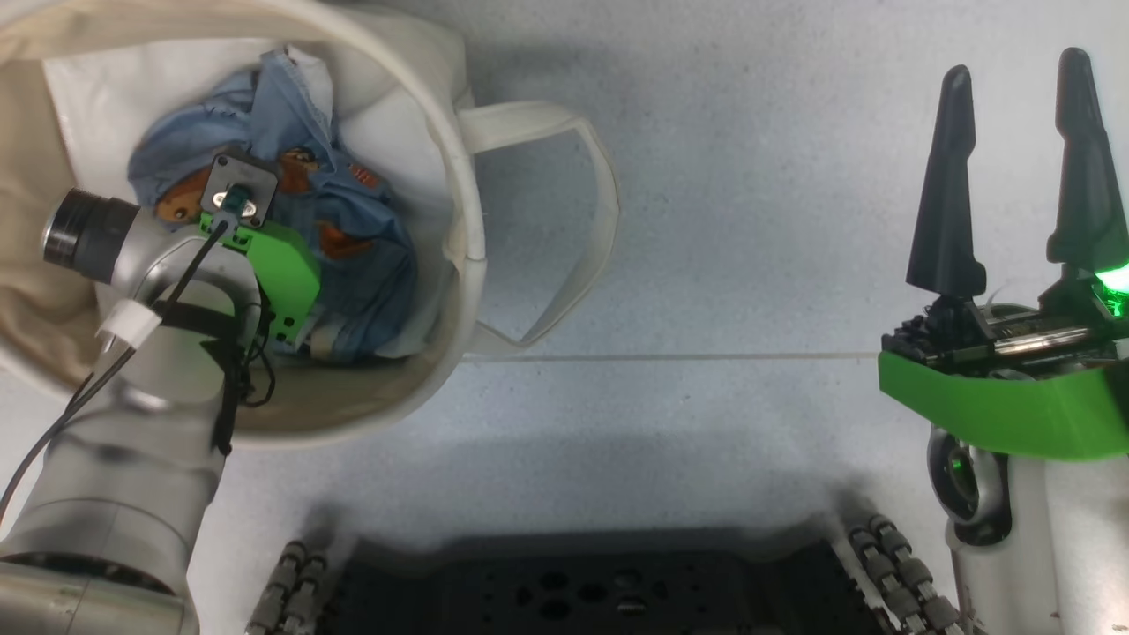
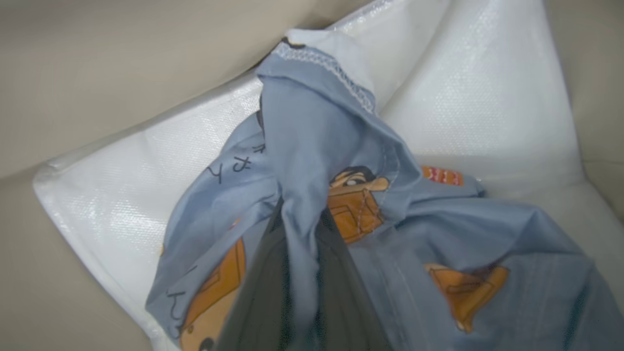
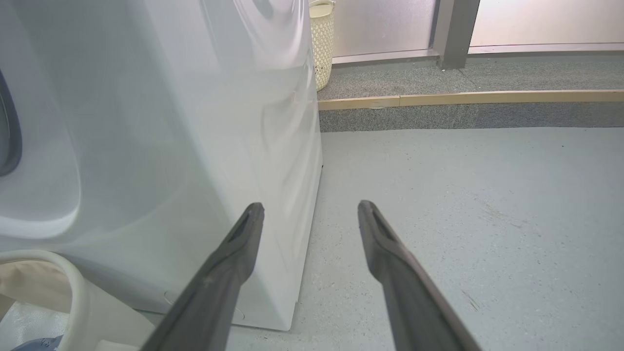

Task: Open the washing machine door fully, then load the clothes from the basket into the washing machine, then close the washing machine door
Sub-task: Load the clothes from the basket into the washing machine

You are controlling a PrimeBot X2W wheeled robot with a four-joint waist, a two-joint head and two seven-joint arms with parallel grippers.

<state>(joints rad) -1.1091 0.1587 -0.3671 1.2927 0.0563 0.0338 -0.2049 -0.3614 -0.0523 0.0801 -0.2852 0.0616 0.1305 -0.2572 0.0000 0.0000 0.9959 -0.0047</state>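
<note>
The cream basket [image 1: 467, 220] stands on the floor at the upper left, and its rim [image 3: 78, 292] also shows at the right wrist view's lower left. Inside it lies one of the clothes, a light blue garment [image 1: 353, 220] with orange prints, on a flat white sheet [image 2: 487, 97]. My left arm reaches down into the basket. The left gripper [image 2: 300, 229] is shut on a raised fold of the light blue garment [image 2: 438, 234]. My right gripper [image 1: 1014, 168] is open and holds nothing, hovering over the floor beside the white washing machine [image 3: 170, 122]. The washing machine door is only partly in view.
The basket's loop handle [image 1: 564, 220] lies out to the right. My dark wheeled base [image 1: 582, 582] is at the bottom. Behind the washer are a perforated cream hamper [image 3: 321, 44] and a raised step with a wooden edge [image 3: 468, 99]. Grey floor stretches to the right.
</note>
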